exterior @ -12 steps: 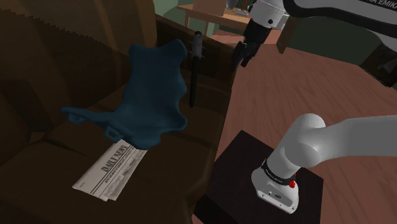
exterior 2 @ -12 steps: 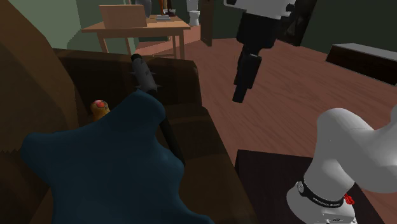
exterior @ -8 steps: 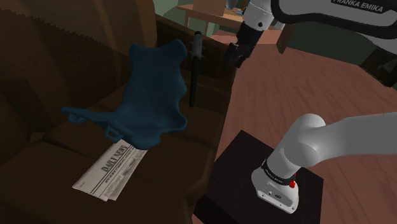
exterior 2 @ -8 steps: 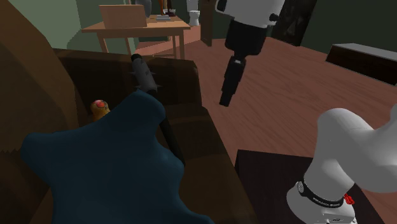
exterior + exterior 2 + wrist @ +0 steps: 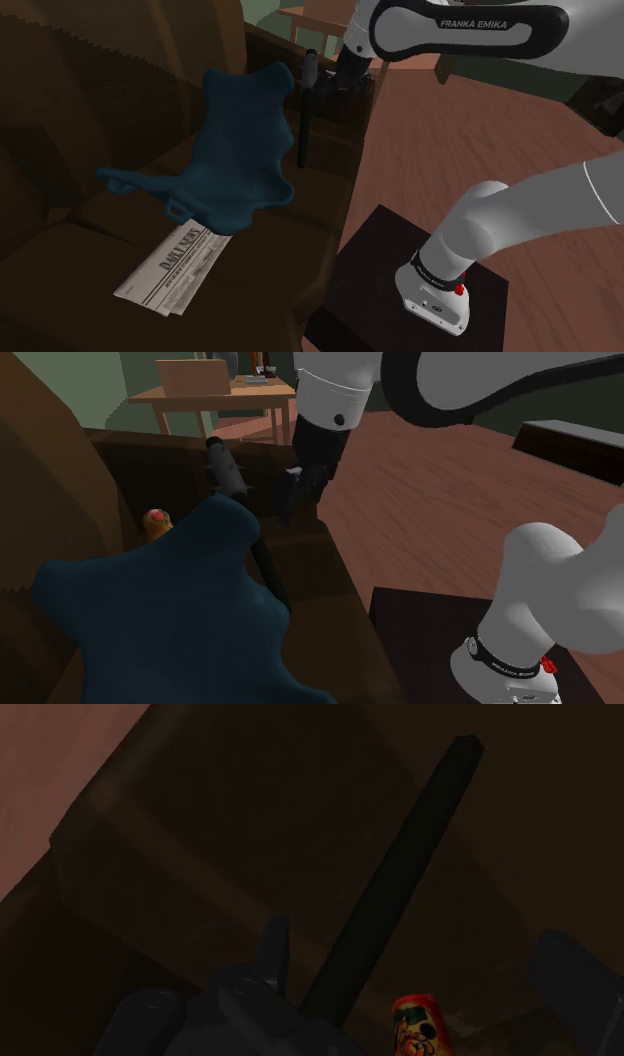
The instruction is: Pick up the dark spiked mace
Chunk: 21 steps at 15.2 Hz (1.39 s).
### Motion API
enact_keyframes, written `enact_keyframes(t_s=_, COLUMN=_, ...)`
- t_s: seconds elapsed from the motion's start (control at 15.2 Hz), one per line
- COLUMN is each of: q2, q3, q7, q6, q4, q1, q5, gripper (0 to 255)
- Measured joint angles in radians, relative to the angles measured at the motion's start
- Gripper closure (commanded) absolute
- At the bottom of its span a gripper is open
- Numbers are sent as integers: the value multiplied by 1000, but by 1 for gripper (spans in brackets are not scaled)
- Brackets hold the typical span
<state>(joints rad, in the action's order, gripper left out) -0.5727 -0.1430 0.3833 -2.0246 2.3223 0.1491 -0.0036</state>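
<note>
The dark spiked mace (image 5: 304,115) lies across the brown sofa's seat, with its spiked head (image 5: 227,470) against the far arm and its shaft running down beside the blue cloth. My black gripper (image 5: 328,88) hangs just beside the head, on the floor side. Its fingers look open and hold nothing. In the wrist view the long black shaft (image 5: 400,884) runs away from the hand and the spiked head (image 5: 250,1004) sits close under it.
A crumpled blue cloth (image 5: 240,150) covers the sofa seat, with a newspaper (image 5: 175,265) under its near end. A small red and yellow figure (image 5: 155,522) stands by the sofa back. A wooden table (image 5: 215,394) is behind, wooden floor (image 5: 480,130) beside, and the stand (image 5: 400,270) in front.
The gripper has swung from above the wooden floor toward the shoulder view's left and come down, ending beside the mace head by the sofa's far arm. The mace has not moved.
</note>
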Motion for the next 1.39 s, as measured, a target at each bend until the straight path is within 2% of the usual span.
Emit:
enact_keyframes(t_s=0.4, q2=184, q3=-70, q7=226, q6=-166, q4=-71, q1=100, q5=-88, gripper=0)
enact_keyframes(t_s=0.79, q2=378, q3=-119, q7=478, q6=-272, q4=-191, q1=199, q5=-233, gripper=0)
enact_keyframes(t_s=1.39, q2=434, q3=-128, q7=566, q6=-372, q4=-145, q1=218, q5=-296, gripper=0)
